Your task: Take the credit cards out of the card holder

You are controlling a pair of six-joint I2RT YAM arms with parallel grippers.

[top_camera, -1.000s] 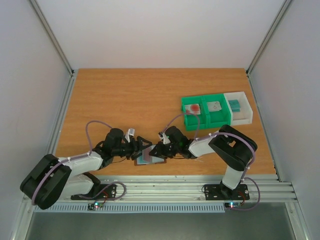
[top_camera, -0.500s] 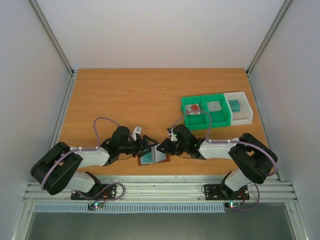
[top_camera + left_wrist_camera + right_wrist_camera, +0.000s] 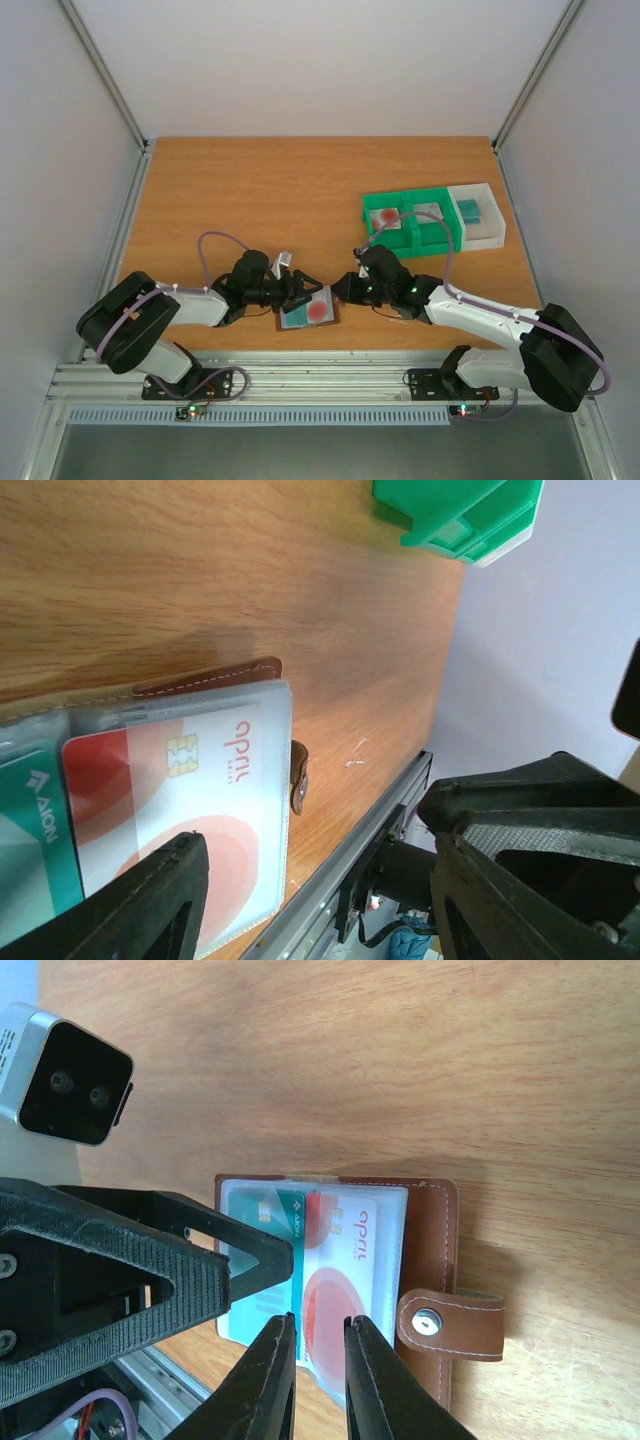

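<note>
Now ease the pink card (image 3: 345,1260) from the card holder (image 3: 430,1220), open at the table's (image 3: 300,190) near edge
Your left gripper (image 3: 315,830) gapes empty over it — pin it; your right gripper (image 3: 318,1322), nearly closed and raised clear of the card, pulls flat

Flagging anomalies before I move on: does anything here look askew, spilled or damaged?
Nothing stands out. The card holder lies open and flat on the table, its cards seated in the clear sleeves; the bins stand upright.
</note>
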